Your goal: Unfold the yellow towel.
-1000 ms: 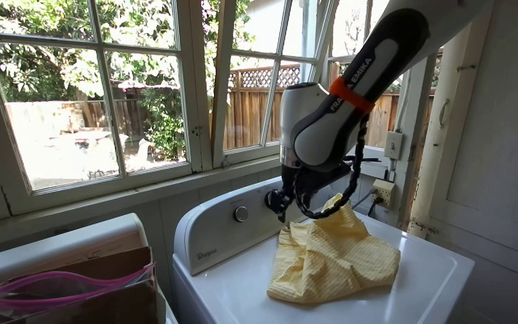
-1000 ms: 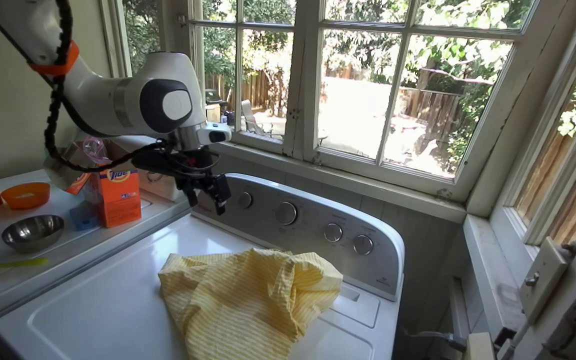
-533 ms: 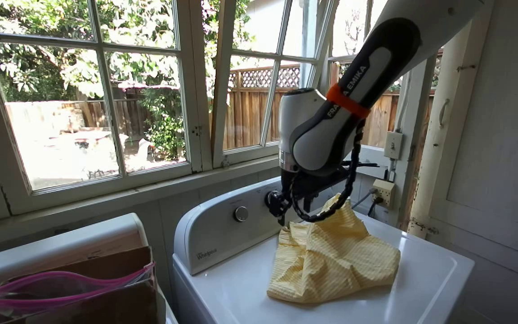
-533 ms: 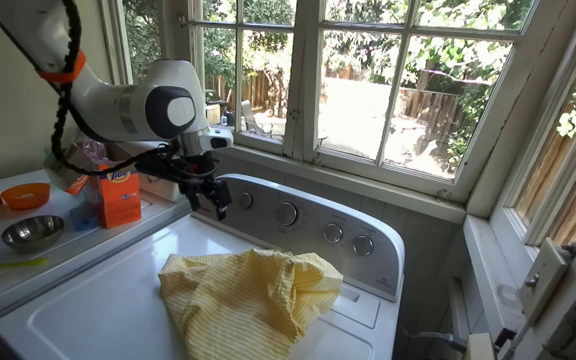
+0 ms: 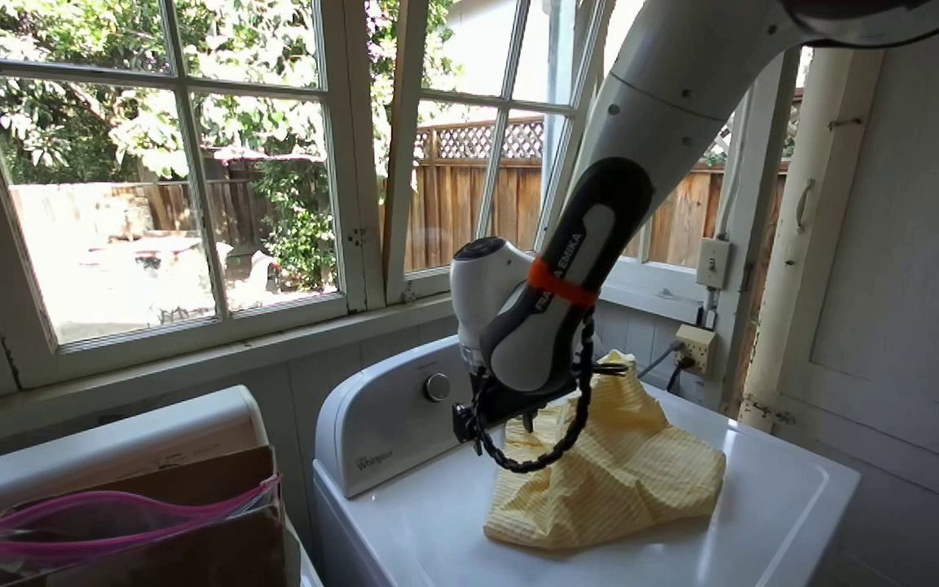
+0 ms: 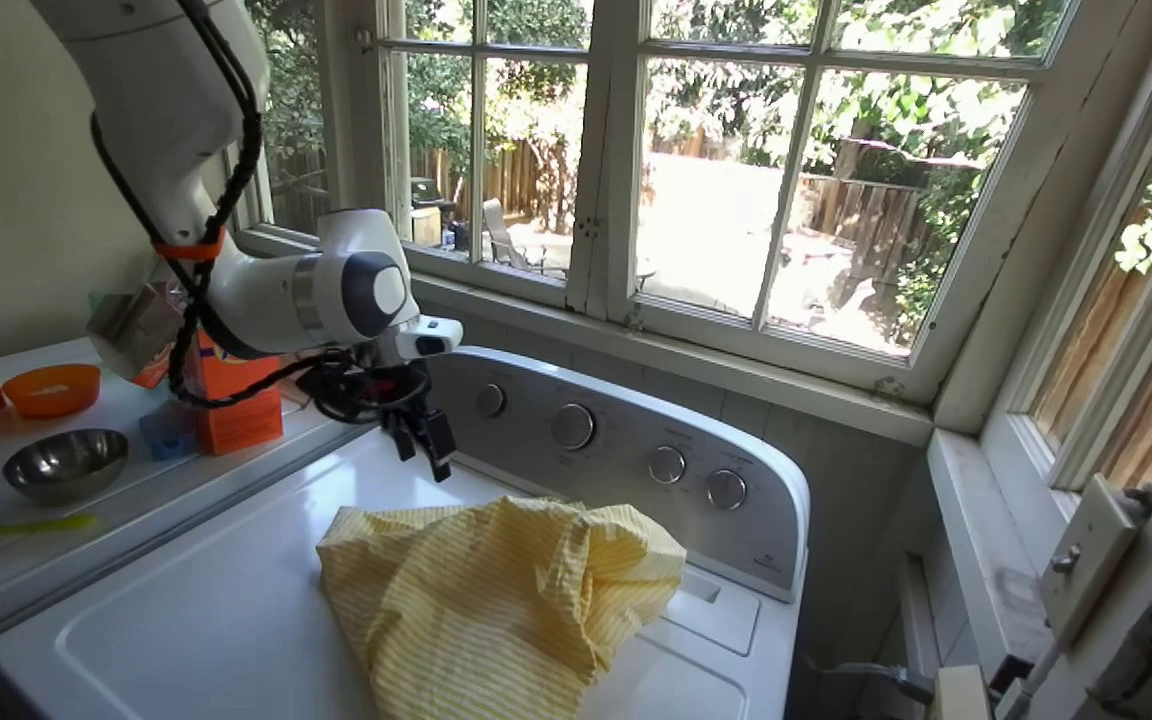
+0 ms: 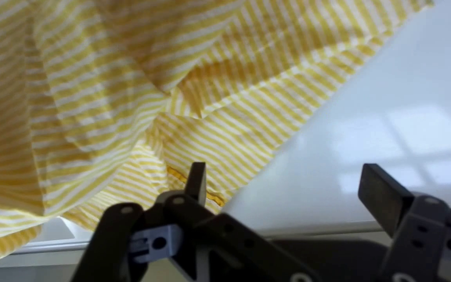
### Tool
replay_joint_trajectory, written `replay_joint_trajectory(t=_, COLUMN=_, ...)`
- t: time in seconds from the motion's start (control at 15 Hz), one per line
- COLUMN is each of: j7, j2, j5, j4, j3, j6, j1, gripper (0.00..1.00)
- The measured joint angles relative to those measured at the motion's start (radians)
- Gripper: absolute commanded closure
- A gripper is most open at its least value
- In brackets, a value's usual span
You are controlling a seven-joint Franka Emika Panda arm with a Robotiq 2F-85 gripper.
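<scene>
The yellow towel (image 5: 608, 481) lies crumpled on the white washer top, with a raised fold. It also shows in an exterior view (image 6: 476, 610), with pale stripes, and in the wrist view (image 7: 104, 98). My gripper (image 6: 424, 462) is open and empty, above the washer near the control panel and beside the towel. In the wrist view the gripper (image 7: 284, 184) has its fingers wide apart; the left finger overlaps a towel corner and the right finger is over bare washer top. In an exterior view, the arm and cable hide part of the towel.
The washer's control panel (image 6: 626, 440) with knobs rises behind the towel, below the window. An orange Tide box (image 6: 241, 410), a steel bowl (image 6: 66, 468) and an orange bowl (image 6: 51, 390) stand on the neighbouring machine. A cardboard box (image 5: 241, 530) holds a pink-edged bag.
The arm has come down, bringing my open gripper lower towards the washer top and a little left in an exterior view. The towel has not moved.
</scene>
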Motion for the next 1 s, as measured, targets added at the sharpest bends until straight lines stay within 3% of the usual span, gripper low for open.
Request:
replay_joint_trajectory(t=0.2, j7=0.190, j2=0.105, j5=-0.042, j4=0.101, j3=-0.109, j6=-0.014, j1=0.128, gripper=0.00)
replay_joint_trajectory(t=0.4, j7=0.331, j2=0.187, j5=-0.041, j4=0.186, j3=-0.168, j6=-0.103, j1=0.195, gripper=0.00)
replay_joint_trajectory(t=0.67, j7=0.487, j2=0.259, j5=-0.040, j4=0.266, j3=-0.181, j6=-0.235, j1=0.204, gripper=0.00)
replay_joint_trajectory(t=1.0, j7=0.493, j2=0.263, j5=-0.042, j4=0.273, j3=-0.174, j6=-0.240, j1=0.197, gripper=0.00)
